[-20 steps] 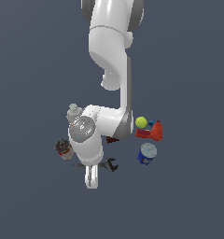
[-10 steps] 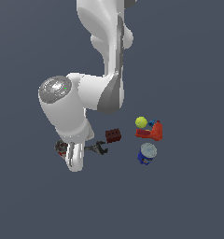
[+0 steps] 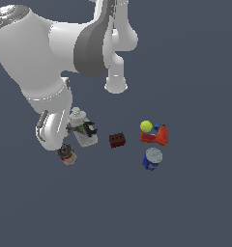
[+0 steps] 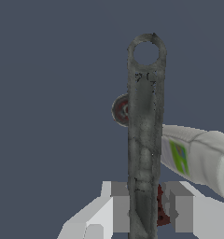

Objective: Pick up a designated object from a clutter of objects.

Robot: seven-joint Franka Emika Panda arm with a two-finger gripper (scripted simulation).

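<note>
gripper (image 4: 144, 207) clamped on the wrench (image 4: 144, 135) around mid-handle, handle w/ hole sticking out, up over the white bottle (image 3: 82, 131). prob stiff, slick metal, long; off-centre hold could let it pivot, so grip nr mid-shank.

Place: simulated test scene, no real room.
Ground: flat, featureless slate-blue plane (image 3: 195, 202), same colour to every edge, no walls, no furniture.
Rendering: smooth, plastic-looking white arm (image 3: 45, 62), blocky low-detail textures.
Props: loose household items scattered directly on the plane: bottle (image 3: 83, 129), dark red block (image 3: 117, 140), yellow-green ball (image 3: 146, 126), blue can (image 3: 152, 158).
</note>
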